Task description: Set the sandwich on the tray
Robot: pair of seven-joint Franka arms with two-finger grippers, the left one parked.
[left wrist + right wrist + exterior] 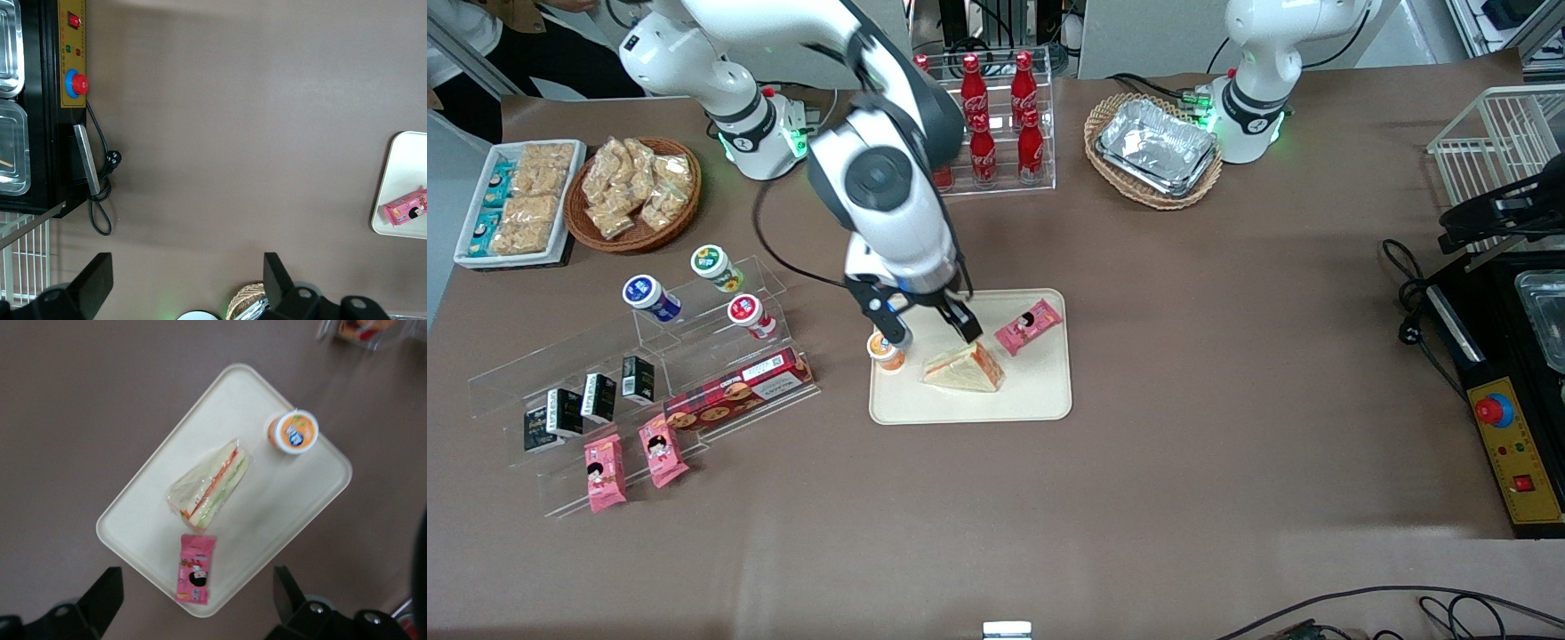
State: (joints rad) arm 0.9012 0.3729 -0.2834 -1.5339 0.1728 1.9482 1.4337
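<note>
Sandwich [964,368] is lying on the tray [1040,396], resting flat with its orange-red filling edge showing along one side. From my wrist camera I see the sandwich [209,485] clear of everything else on the tray [133,520], wrapped in clear plastic, with nothing touching it.

I have the gripper [932,327] hanging well above the tray, a little farther from the front camera than the sandwich. Its two fingers are spread wide apart and hold nothing; in the wrist view both fingertips [107,590] stand well away from the sandwich on either side.

Two other things share the tray. A pink snack packet [1028,326] lies near the sandwich, toward the parked arm's end, and it also shows in the parked arm's camera at the tray's edge [405,208]. An orange-lidded cup [887,349] stands upright at the tray's working-arm end; from the front I think it sits right at the rim, though the gripper finger partly covers it there. The wrist view shows the cup [293,432] just inside the rim.

The tray sits on the brown counter [1227,373]. Toward the working arm's end, a clear acrylic rack [649,356] holds more cups, small black cartons, a red biscuit box and two pink packets.
</note>
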